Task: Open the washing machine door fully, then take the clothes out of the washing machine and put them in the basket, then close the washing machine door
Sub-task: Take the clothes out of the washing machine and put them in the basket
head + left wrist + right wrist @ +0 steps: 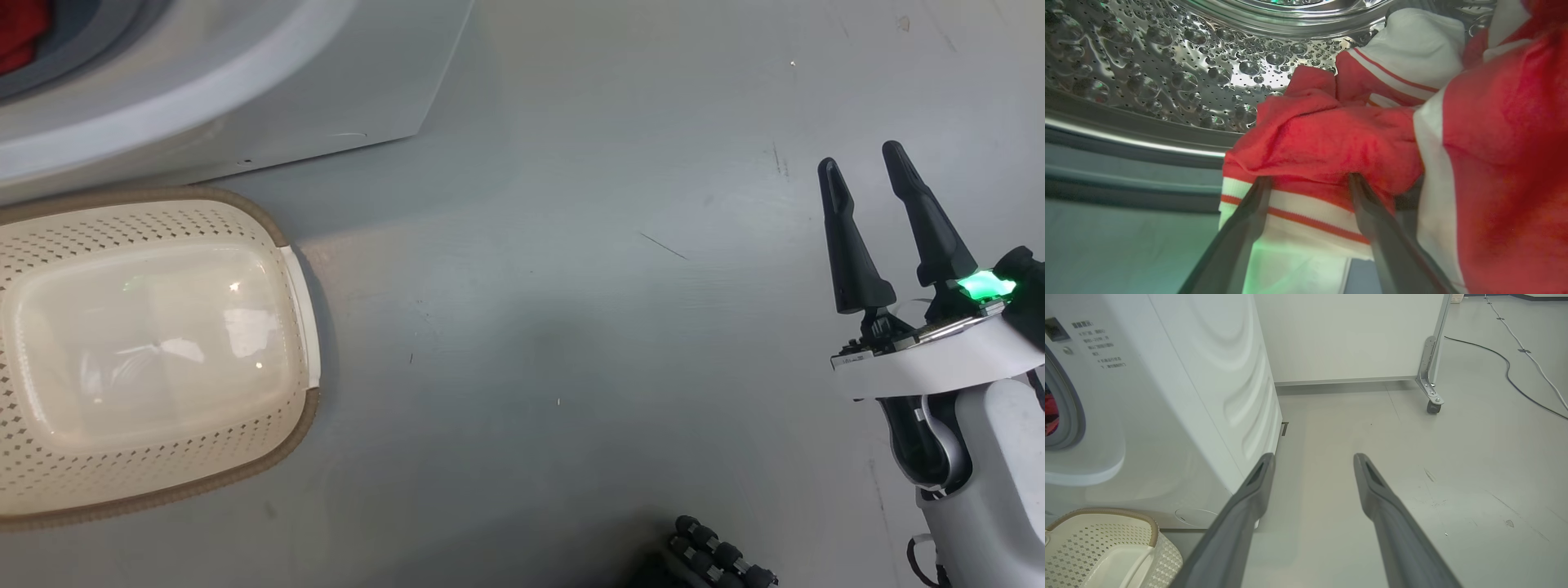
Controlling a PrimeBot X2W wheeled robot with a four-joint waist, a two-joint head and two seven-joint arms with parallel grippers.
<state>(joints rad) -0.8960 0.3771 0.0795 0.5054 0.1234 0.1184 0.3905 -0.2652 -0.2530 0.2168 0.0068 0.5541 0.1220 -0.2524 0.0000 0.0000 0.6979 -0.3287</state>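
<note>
left pincer (1309,179): inside the washer mouth, fingers spread wide. Tips are against a red fold of the clothes, and a white band with red stripes lies between the fingers. Not clamped on anything.
right pincer (860,157): wide open and holding nothing. It hangs over bare floor, well apart from the basket and the washer, with a green light lit at its base.
clothes (1331,139): red with white trim and stripes, bunched in a heap in the drum and spilling toward the opening. A white piece with thin red stripes sits behind the red fold. A bit of red also shows in the washer opening at the top left corner of the head view.
drum (1167,61): shiny perforated steel, curving over and behind the heap.
gasket (1126,179): grey band just below the drum lip.
washing machine (1208,396): white, standing on the floor, with its round opening at the left edge of the right wrist view.
basket (269,220): cream, perforated, with a brown rim. It stands on the floor just in front of the washer, nothing in it, its bottom glossy.
floor (571,327): pale grey with a few scuffs.
cable (1506,363): dark, runs across the floor far off to the right.
caster (1433,406): under a white panel behind the washer.
</note>
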